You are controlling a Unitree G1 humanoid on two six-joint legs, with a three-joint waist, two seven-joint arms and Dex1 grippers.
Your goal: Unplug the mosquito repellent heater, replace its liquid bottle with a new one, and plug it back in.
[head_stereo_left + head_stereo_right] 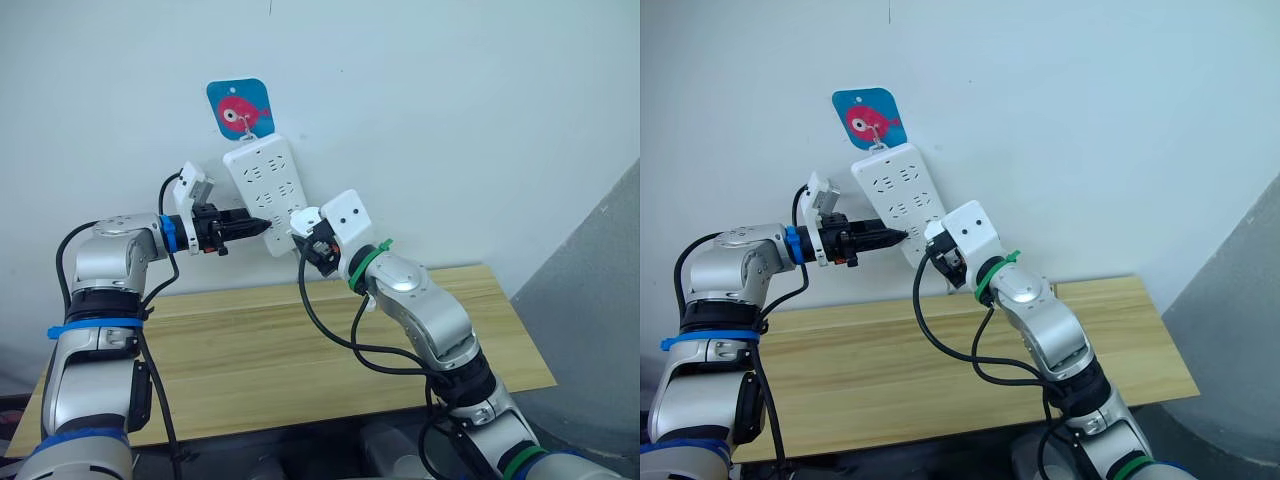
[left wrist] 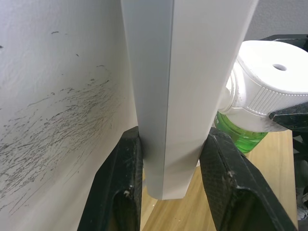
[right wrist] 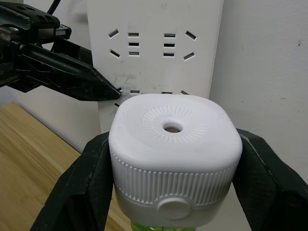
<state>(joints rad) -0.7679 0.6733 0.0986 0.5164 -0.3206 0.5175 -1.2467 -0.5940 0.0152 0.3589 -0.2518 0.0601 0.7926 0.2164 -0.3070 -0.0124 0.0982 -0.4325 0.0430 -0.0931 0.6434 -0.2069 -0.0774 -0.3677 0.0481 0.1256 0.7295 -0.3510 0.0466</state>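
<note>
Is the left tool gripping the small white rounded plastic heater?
No, the left tool clamps the long white power strip; the right tool holds the heater.

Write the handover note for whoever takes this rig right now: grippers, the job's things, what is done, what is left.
Left gripper: shut on the lower end of the power strip, which hangs on the wall, bracing it.
Right gripper: shut on the mosquito repellent heater, held in front of the strip's lower sockets.
The green liquid bottle is screwed under the heater.
Whether the prongs are in a socket cannot be seen, nor whether this bottle is the new one.
Left: confirm the bottle swap, seat the heater fully in a socket, release both grippers.
</note>
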